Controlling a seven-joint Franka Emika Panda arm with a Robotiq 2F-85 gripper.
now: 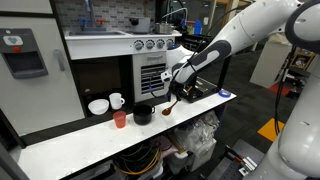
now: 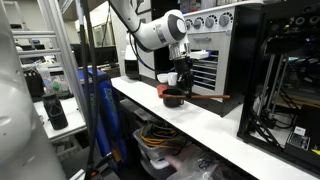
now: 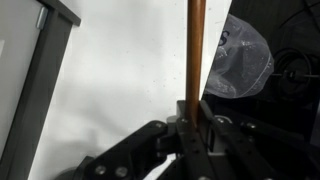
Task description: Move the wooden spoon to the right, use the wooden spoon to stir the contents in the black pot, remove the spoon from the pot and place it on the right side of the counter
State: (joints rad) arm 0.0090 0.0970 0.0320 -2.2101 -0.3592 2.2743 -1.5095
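My gripper [image 3: 195, 108] is shut on the handle of the wooden spoon [image 3: 196, 50], a slim light-brown shaft that runs up out of the wrist view. In an exterior view the gripper [image 1: 179, 82] hangs just right of the black pot [image 1: 143, 113], and the spoon [image 1: 171, 100] runs level from it to a brown end beside the pot, well above the white counter [image 1: 70, 145]. In the opposite exterior view the gripper [image 2: 179, 80] stands over the pot [image 2: 174, 99]. The spoon's end is clear of the counter.
A small red cup [image 1: 120, 119] stands left of the pot, with a white mug [image 1: 116, 100] and a white bowl [image 1: 97, 106] behind it. A white-fronted toy kitchen [image 1: 150, 60] backs the counter. A plastic bag [image 3: 240, 55] lies below the counter's edge.
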